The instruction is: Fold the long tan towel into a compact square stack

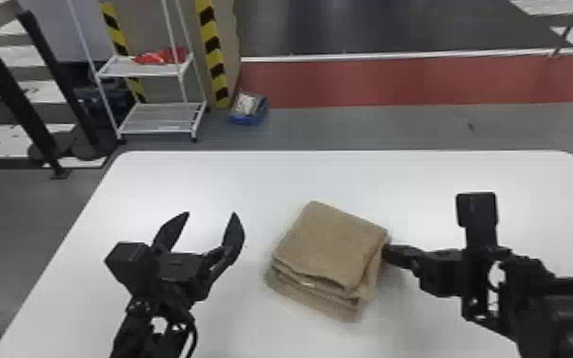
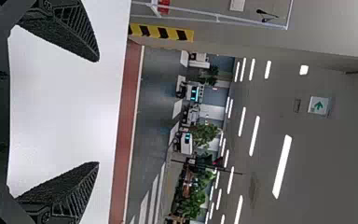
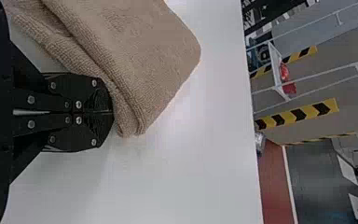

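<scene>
While left fingers (image 1: 234,235) gape and right fingers (image 1: 397,256) clench, the squarish towel (image 1: 332,244) aims one corner forward.

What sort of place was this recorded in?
Probably an indoor robotics lab or light-industrial hall: yellow-and-black hazard striping on the columns, a white wire-frame shelf rack, and an overhead sign with a green arrow all point that way.

Black arms (image 1: 561,316) bear silver screws (image 3: 78,120) and curved cable (image 1: 195,334).
</scene>
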